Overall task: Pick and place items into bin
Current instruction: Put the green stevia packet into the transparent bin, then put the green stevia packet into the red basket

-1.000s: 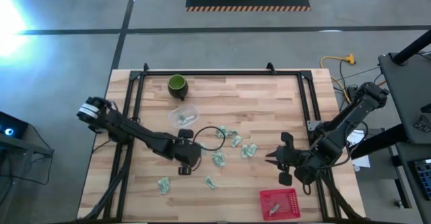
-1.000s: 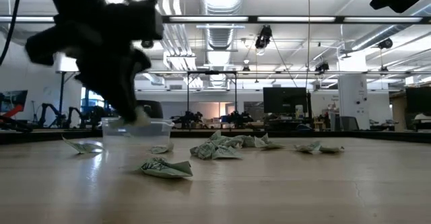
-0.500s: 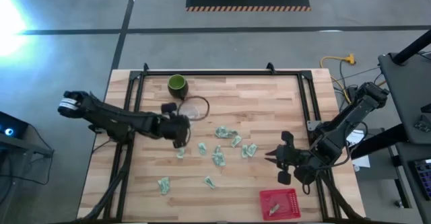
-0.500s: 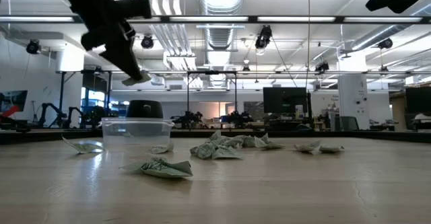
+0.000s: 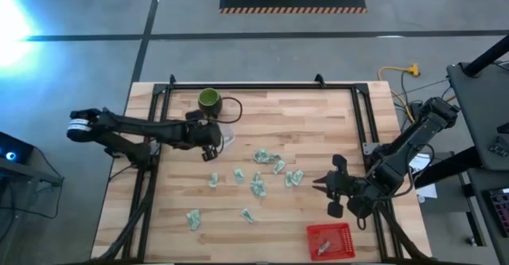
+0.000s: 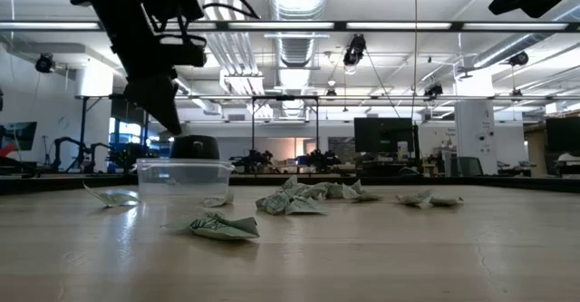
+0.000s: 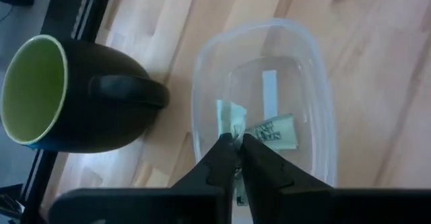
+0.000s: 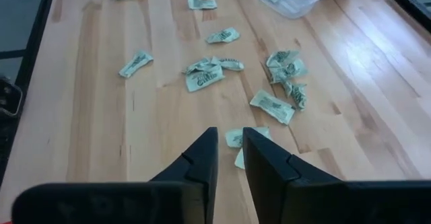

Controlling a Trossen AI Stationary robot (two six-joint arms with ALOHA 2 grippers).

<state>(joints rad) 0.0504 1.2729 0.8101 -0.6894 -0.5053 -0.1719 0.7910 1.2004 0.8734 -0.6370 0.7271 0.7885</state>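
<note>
Most packets (image 5: 257,172) lie loose across the middle of the table (image 5: 318,130), and two more (image 7: 269,131) sit inside the clear bin (image 7: 316,103), which stands just beside the green cup (image 7: 60,96) near the far edge. The left gripper (image 7: 236,158) hangs over the bin, fingers nearly closed with a packet (image 7: 230,118) at their tips. The right gripper (image 8: 229,155) waits near the table's right side, fingers slightly apart and holding nothing. A red basket (image 5: 330,240) at the near right corner holds a small pale item
</note>
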